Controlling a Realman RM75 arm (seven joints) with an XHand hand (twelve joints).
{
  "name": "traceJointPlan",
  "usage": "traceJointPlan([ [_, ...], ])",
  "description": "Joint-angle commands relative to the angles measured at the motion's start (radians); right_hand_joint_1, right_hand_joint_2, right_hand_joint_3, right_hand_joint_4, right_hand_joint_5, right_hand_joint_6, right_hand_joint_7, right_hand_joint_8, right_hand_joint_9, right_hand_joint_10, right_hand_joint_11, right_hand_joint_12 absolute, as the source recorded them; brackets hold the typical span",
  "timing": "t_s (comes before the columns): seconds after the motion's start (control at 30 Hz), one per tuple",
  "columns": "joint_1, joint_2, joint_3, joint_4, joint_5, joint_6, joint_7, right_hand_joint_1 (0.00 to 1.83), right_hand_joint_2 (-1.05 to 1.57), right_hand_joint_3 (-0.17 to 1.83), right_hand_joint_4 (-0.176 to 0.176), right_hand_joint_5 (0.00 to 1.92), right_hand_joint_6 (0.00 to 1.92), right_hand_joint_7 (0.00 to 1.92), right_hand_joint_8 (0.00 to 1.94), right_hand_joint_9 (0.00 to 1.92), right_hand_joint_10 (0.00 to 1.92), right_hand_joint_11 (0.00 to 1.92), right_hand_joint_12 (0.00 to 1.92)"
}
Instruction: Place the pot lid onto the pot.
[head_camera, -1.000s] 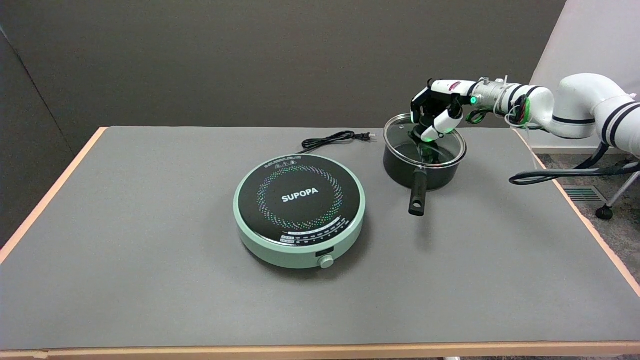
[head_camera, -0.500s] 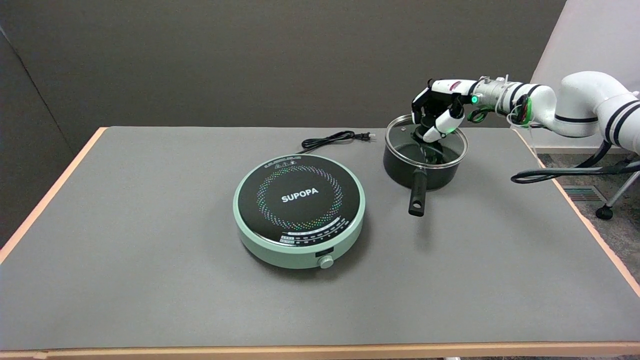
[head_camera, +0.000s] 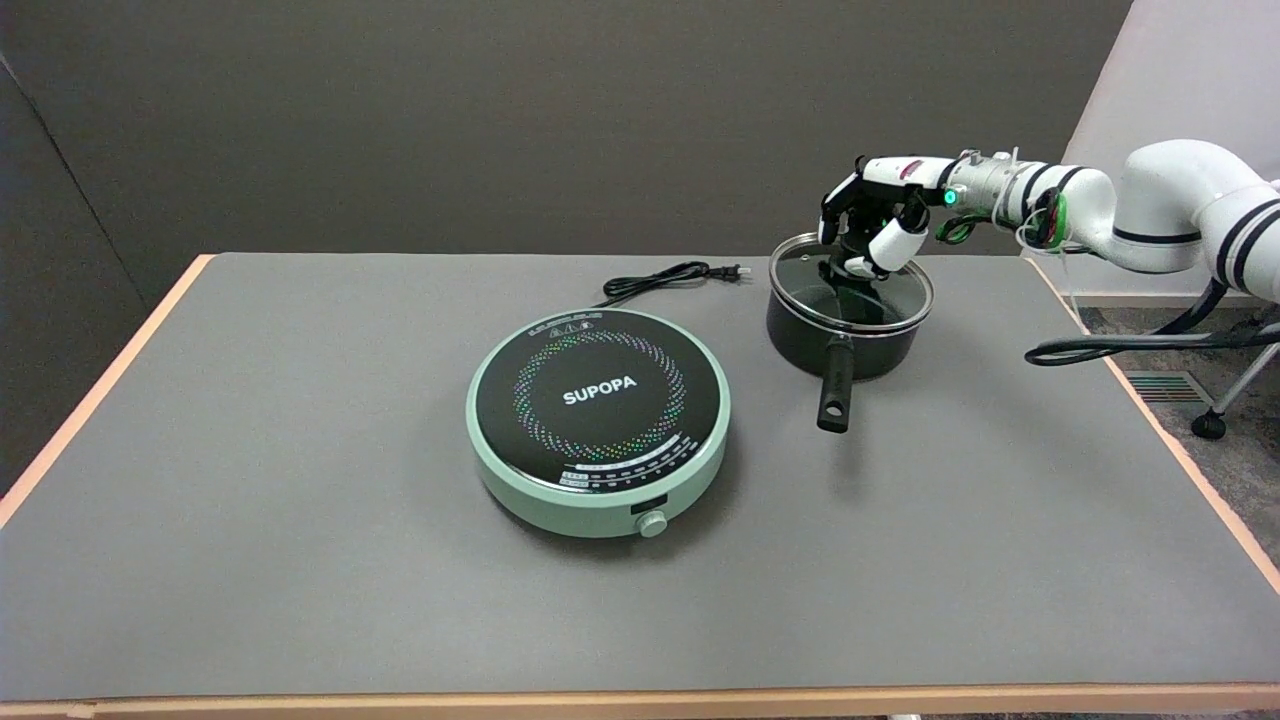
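The black pot stands at the table's far right, its long handle pointing toward the near side. The glass lid with its metal rim lies on the pot's rim. My right hand hovers just over the lid's middle, fingers pointing down around the dark knob. The thumb stands off from the knob and the hand holds nothing. Part of the knob is hidden behind the fingers.
A mint-green induction cooker marked SUPOPA sits mid-table, left of the pot. Its black power cord lies coiled behind it. The table's right edge runs close to the pot, with cables beyond it.
The hand has risen a little and drawn slightly right, its thumb coming away from the knob. The lid has stayed on the pot.
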Motion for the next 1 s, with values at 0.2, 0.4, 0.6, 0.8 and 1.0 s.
traceJointPlan([
  [0.2, 0.004, 0.012, 0.003, -0.017, -0.009, 0.001, 0.0, 0.95, 0.6, 0.89, 0.176, 0.68, 0.53, 0.87, 0.51, 0.88, 0.78, 0.33, 1.92],
  [0.4, 0.004, 0.015, 0.003, -0.02, -0.019, 0.004, 0.0, 0.95, 0.58, 0.9, 0.176, 0.66, 0.46, 0.86, 0.44, 0.86, 0.74, 0.32, 1.92],
  [0.6, 0.004, 0.019, 0.004, -0.027, -0.023, 0.006, -0.002, 0.88, 0.55, 0.94, 0.176, 0.61, 0.37, 0.7, 0.25, 0.75, 0.49, 0.5, 1.63],
  [0.8, 0.003, 0.021, 0.004, -0.028, -0.023, 0.006, -0.002, 0.79, 0.48, 0.98, 0.176, 0.56, 0.33, 0.55, 0.18, 0.57, 0.3, 0.5, 0.97],
  [1.0, 0.003, 0.022, 0.006, -0.029, -0.023, 0.006, -0.002, 0.73, 0.4, 0.98, 0.176, 0.52, 0.28, 0.41, 0.15, 0.35, 0.18, 0.23, 0.5],
])
